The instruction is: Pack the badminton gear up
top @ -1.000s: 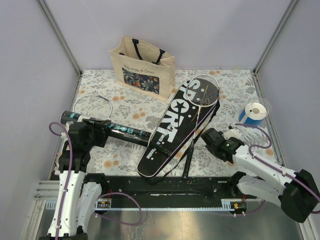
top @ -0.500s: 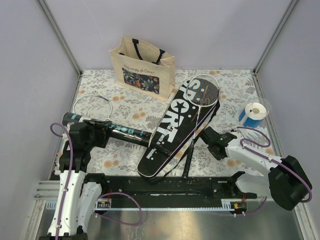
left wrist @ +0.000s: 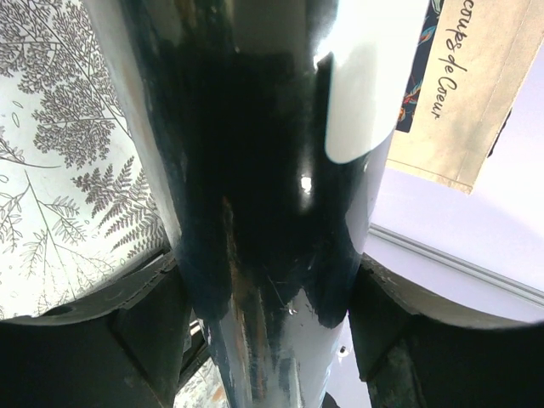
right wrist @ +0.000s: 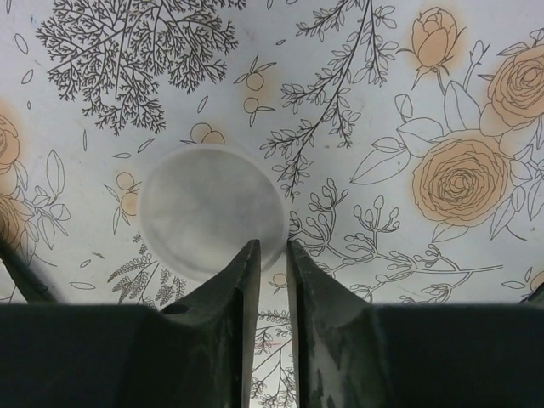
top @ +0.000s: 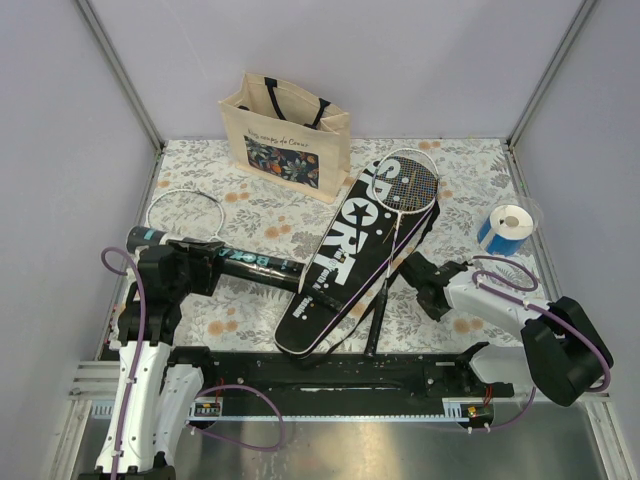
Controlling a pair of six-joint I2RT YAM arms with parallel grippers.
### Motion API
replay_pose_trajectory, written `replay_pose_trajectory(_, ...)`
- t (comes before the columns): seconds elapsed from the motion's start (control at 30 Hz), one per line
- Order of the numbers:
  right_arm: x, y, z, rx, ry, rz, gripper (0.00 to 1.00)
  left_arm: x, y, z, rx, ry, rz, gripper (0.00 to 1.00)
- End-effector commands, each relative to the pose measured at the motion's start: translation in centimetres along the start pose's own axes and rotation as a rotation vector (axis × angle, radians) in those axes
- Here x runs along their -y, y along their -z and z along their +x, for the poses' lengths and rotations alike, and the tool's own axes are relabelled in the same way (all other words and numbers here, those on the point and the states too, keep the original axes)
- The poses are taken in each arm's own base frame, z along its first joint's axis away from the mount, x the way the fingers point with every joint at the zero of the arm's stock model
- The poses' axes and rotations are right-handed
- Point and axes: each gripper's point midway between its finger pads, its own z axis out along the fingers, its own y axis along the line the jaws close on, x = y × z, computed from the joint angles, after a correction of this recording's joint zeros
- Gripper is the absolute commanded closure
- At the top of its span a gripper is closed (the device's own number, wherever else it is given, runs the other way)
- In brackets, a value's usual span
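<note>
long black tube (top: pixel 262 264) crosswise, clamped in my left gripper (top: pixel 208 260) | black SPORT cover (top: pixel 340 262) diagonal, centre | one racket (top: pixel 410 182) atop it | other racket (top: pixel 185 210) far left

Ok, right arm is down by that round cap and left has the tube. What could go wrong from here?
1. The right gripper sits nearly shut at the very rim of the flat translucent cap. It may catch only the edge or the tablecloth and flick the cap away.
2. The long black tube in the left gripper ends close to the SPORT cover. Swinging it could shove the cover and the racket on it.
</note>
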Motion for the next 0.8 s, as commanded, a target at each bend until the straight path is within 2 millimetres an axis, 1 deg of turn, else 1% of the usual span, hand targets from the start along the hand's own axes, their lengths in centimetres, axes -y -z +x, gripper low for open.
replay_pose_trajectory(0.0,-1.0,0.0,-0.1,-0.008,-0.062,-0.019,0.79,2.4,0.7,0.6,-0.043,0.031,0.076,0.82)
replay_pose_trajectory(0.13,-0.8,0.1,-0.2,-0.011,-0.097,-0.029,0.99,2.9,0.7,1.0,-0.066,0.032,0.093,0.81)
replay_pose_trajectory(0.27,-1.1,0.6,-1.1,0.02,-0.11,-0.072,1.0,3.1,0.8,1.3,-0.088,0.045,0.098,0.81)
replay_pose_trajectory(0.33,-1.7,1.3,-2.3,0.058,-0.101,-0.116,1.0,3.2,0.8,1.5,-0.103,0.05,0.1,0.81)
replay_pose_trajectory(0.43,-3.0,2.9,-4.4,0.128,-0.073,-0.232,1.0,3.1,0.6,2.0,-0.132,0.067,0.087,0.81)
replay_pose_trajectory(0.5,-4.2,4.4,-5.8,0.178,-0.036,-0.348,1.0,2.8,0.4,2.3,-0.15,0.078,0.074,0.81)
replay_pose_trajectory(0.57,-5.4,6.5,-7.3,0.229,-0.045,-0.489,1.0,2.5,0.2,2.4,-0.158,0.095,0.062,0.81)
replay_pose_trajectory(0.6,-6.0,7.4,-7.7,0.25,-0.031,-0.559,1.0,2.5,0.1,2.5,-0.163,0.099,0.06,0.81)
replay_pose_trajectory(0.67,-7.4,10.4,-8.8,0.29,0.008,-0.727,1.0,2.4,-0.1,2.5,-0.162,0.107,0.056,0.8)
replay_pose_trajectory(0.77,-9.3,15.6,-7.9,0.291,0.16,-1.037,1.0,2.4,-0.2,2.4,-0.157,0.125,0.048,0.8)
